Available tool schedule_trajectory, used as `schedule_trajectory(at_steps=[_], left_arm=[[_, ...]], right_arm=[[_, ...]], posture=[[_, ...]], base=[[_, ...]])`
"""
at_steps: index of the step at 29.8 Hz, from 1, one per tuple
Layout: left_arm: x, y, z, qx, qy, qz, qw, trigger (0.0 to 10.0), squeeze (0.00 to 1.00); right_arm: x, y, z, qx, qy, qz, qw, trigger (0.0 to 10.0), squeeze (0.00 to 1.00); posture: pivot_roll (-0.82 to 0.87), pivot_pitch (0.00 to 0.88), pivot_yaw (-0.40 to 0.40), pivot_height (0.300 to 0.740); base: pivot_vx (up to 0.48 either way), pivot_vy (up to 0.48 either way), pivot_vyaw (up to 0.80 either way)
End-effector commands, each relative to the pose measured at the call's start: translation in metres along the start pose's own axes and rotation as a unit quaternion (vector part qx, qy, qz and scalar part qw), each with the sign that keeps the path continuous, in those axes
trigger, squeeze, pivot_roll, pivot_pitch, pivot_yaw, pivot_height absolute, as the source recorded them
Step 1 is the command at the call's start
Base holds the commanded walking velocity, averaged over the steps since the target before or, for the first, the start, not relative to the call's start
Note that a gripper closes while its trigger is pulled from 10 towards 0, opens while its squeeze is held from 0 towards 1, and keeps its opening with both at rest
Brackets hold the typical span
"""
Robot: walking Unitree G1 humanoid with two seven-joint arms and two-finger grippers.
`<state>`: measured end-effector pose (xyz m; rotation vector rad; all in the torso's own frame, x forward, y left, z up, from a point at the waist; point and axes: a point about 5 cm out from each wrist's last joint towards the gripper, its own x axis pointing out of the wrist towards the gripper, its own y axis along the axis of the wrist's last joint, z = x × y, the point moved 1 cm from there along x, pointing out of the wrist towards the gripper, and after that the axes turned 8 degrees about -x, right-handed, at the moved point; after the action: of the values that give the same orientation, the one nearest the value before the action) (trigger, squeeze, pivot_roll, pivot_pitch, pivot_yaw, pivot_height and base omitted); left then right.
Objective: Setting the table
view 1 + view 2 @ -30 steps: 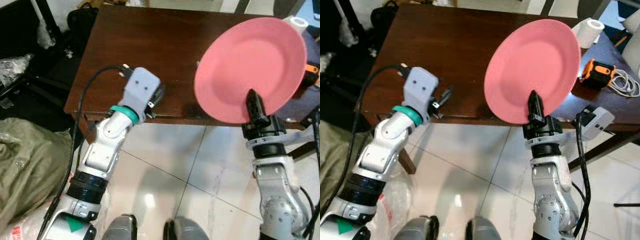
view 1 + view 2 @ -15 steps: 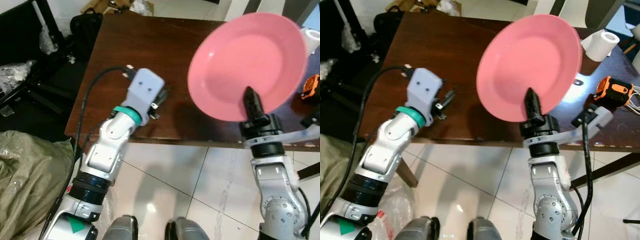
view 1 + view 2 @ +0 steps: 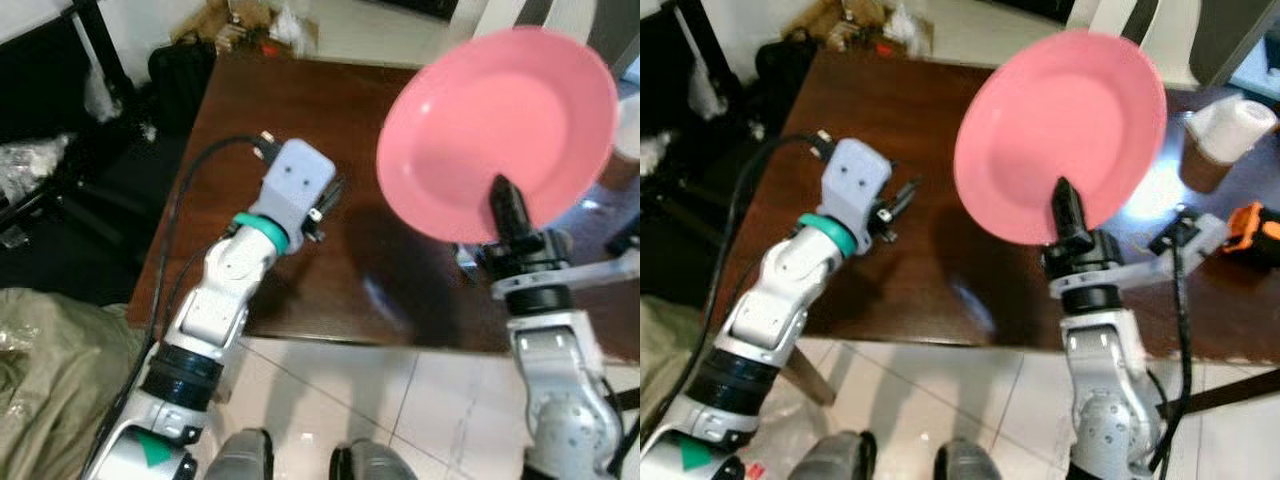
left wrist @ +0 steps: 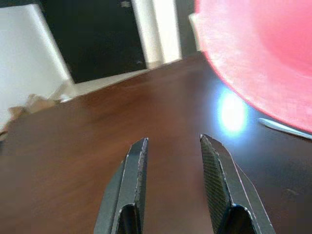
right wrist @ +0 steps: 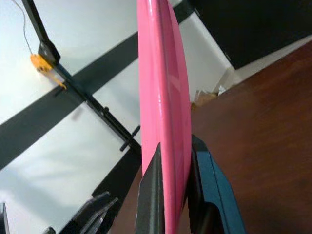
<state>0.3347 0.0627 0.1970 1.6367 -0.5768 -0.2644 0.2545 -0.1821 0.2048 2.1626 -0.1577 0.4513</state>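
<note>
My right gripper (image 3: 507,207) is shut on the lower rim of a pink plate (image 3: 497,132), holding it up on edge above the dark wooden table (image 3: 300,130). In the right wrist view the pink plate (image 5: 163,122) stands edge-on between the two fingers. My left gripper (image 3: 330,196) hovers low over the table's near left part, open, with nothing between its fingers (image 4: 135,170). The plate's rim (image 4: 253,53) shows in the left wrist view, off to one side.
A white roll (image 3: 1225,135) and an orange and black device (image 3: 1255,228) lie on the table's right side. A thin metal utensil (image 4: 287,129) lies on the table under the plate. Bags (image 3: 50,340) sit on the floor left.
The camera has moved closer to the table, so more tabletop lies under both arms. The plate stays gripped and upright; the left gripper stays open.
</note>
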Motion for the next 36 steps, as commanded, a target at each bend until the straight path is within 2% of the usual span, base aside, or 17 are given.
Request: schedule_trajectory(at_steps=[1,11,16,17,18,20,23,27,29,30,35,36], left_arm=[[0.000,-0.002,0.007,0.000,-0.012,-0.003,1.000,10.0,0.00],[-0.001,-0.003,0.010,-0.012,-0.019,-0.005,1.000,10.0,0.00],[-0.002,-0.004,0.009,-0.012,-0.017,-0.007,1.000,10.0,0.00],[-0.002,-0.005,0.008,-0.013,-0.014,-0.009,1.000,10.0,0.00],[-0.002,-0.005,0.008,-0.013,-0.014,-0.009,1.000,10.0,0.00],[-0.004,-0.006,0.006,-0.012,-0.010,-0.013,1.000,10.0,0.00],[-0.006,-0.008,-0.002,0.000,0.000,-0.021,1.000,10.0,0.00],[-0.007,-0.007,-0.009,0.011,0.009,-0.026,1.000,10.0,0.00],[-0.009,-0.005,-0.020,0.027,0.018,-0.028,0.999,10.0,0.00],[-0.011,-0.003,-0.027,0.044,0.022,-0.029,0.998,10.0,0.00],[-0.012,0.000,-0.034,0.062,0.026,-0.029,0.997,10.0,0.00],[-0.012,0.003,-0.037,0.078,0.021,-0.028,0.996,10.0,0.00]], right_arm=[[-0.001,0.004,0.002,0.001,-0.002,0.005,1.000,10.0,0.00],[-0.002,0.003,0.002,0.010,-0.001,0.002,1.000,10.0,0.00],[-0.004,-0.004,-0.001,0.048,0.012,-0.013,0.999,10.0,0.00],[-0.005,-0.009,-0.002,0.074,0.012,-0.022,0.997,10.0,0.00],[-0.005,-0.009,-0.002,0.074,0.012,-0.022,0.997,10.0,0.00],[-0.006,-0.017,-0.002,0.112,0.007,-0.034,0.993,10.0,0.00],[-0.002,-0.034,0.004,0.158,-0.016,-0.054,0.986,10.0,0.00],[0.003,-0.045,0.008,0.180,-0.034,-0.075,0.980,10.0,0.00],[0.011,-0.057,0.010,0.207,-0.049,-0.096,0.972,10.0,0.00],[0.016,-0.066,0.012,0.199,-0.058,-0.123,0.971,10.0,0.00],[0.019,-0.075,0.014,0.186,-0.066,-0.151,0.969,10.0,0.00],[0.021,-0.081,0.016,0.190,-0.073,-0.172,0.964,10.0,0.00]], posture=[[0.00,0.022,0.011,0.740],[0.00,0.028,0.011,0.740],[0.00,0.031,0.010,0.740],[0.00,0.032,0.011,0.740],[0.00,0.032,0.011,0.740],[0.01,0.036,0.013,0.740],[0.03,0.056,0.015,0.740],[0.04,0.070,0.018,0.740],[0.06,0.083,0.020,0.740],[0.08,0.095,0.023,0.740],[0.08,0.095,0.023,0.740],[0.11,0.110,0.024,0.740]], base=[[0.307,-0.259,0.00],[0.025,0.000,0.00],[0.000,0.000,0.00],[0.000,0.000,0.00],[0.000,0.000,0.00],[0.000,0.000,0.00],[0.000,0.000,0.00],[0.000,0.000,0.00],[0.000,0.000,0.00],[0.000,0.000,0.00],[0.000,0.000,0.00],[0.000,0.000,0.00]])
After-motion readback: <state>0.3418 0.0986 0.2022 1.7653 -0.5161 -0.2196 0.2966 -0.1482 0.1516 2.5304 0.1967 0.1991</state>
